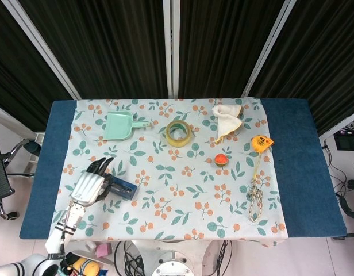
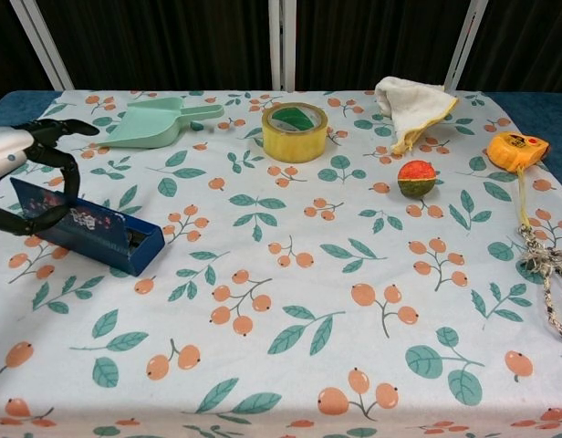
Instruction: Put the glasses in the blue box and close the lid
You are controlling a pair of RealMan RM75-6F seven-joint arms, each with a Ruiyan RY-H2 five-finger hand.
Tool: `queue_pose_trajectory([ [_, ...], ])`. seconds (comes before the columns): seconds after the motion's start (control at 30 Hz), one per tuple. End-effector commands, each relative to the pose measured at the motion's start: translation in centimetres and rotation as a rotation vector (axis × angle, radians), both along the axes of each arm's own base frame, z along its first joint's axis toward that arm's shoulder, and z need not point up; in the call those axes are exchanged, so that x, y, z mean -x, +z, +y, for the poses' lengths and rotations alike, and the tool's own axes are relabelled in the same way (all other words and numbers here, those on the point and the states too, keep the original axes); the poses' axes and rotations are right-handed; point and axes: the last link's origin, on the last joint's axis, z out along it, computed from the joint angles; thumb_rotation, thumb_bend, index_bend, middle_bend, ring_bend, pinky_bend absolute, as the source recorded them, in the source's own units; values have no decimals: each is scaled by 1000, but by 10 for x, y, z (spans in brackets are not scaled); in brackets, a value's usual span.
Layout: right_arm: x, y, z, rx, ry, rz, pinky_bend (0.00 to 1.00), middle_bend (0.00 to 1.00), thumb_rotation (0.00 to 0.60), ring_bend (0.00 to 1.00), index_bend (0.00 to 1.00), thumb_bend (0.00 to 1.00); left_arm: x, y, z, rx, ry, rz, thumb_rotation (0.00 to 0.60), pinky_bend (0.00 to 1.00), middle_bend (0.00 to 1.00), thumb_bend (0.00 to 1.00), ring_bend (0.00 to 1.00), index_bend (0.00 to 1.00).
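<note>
The blue box lies at the near left of the table, seen closer in the chest view as a long dark blue case with its lid tilted up along the front. My left hand is at the box's left end with its fingers spread. In the chest view the left hand arches its dark fingers over that end and touches the lid without gripping it. No glasses show in either view, and the inside of the box is hidden. My right hand is not in view.
A green dustpan, a roll of yellow tape, a white cloth, a small red-green ball, a yellow tape measure and a coiled cord lie across the flowered tablecloth.
</note>
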Motion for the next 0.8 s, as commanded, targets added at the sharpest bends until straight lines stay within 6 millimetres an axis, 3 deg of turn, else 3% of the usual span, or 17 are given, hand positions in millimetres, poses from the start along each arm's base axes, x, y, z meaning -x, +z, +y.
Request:
queue_pose_trajectory([
  [0.03, 1, 2, -1, 6, -6, -1, 0, 0, 600, 0, 0, 231, -4, -8, 12, -2, 7, 19, 600, 146, 62, 420, 51, 730],
  [0.3, 5, 4, 0, 16, -26, -3, 0, 0, 600, 0, 0, 232, -9, -19, 30, -12, 5, 51, 600, 146, 68, 420, 50, 703],
  [0.37, 6, 4, 0, 17, -30, -5, 0, 0, 600, 0, 0, 232, -10, -20, 32, -21, -2, 51, 600, 146, 64, 419, 51, 579],
  [0.47, 7, 4, 0, 19, -29, -7, 0, 0, 600, 0, 0, 232, -11, -19, 34, -37, -1, 44, 600, 146, 28, 395, 51, 173],
  [0.53, 7, 4, 0, 20, -27, -8, 0, 0, 600, 0, 0, 232, -11, -18, 35, -52, 12, 30, 600, 146, 12, 349, 51, 30],
  [0.8, 5, 4, 0, 22, -21, -9, 0, 0, 600, 0, 0, 232, -8, -12, 35, -107, 45, -11, 600, 144, 0, 156, 52, 0],
])
